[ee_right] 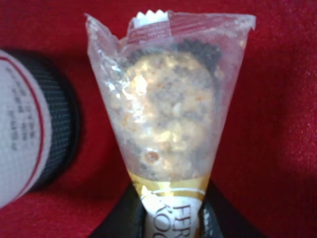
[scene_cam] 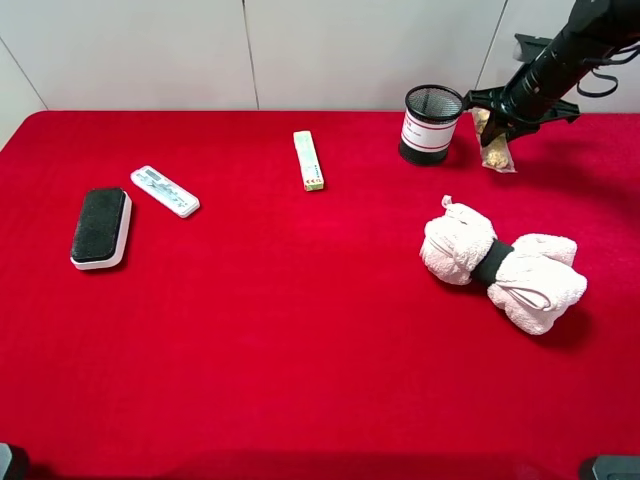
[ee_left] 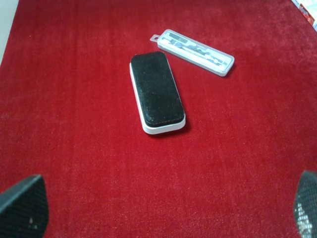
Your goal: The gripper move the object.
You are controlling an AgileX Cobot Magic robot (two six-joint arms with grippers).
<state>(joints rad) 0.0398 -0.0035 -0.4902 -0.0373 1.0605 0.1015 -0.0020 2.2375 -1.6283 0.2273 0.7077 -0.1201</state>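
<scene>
**Clear chocolate packet pinched by right gripper**

Crinkled and see-through, the chocolate packet shows a golden nut-crusted ball and a gold label band. It hangs just beside the black mesh cup over the red table. The left gripper has its fingers spread wide.

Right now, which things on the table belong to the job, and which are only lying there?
In the job: right gripper, shut on the Ferrero Rocher chocolate packet.

Lying about: mesh pen cup, rolled white towel, whiteboard eraser, clear plastic case, small yellow-and-white box.
</scene>
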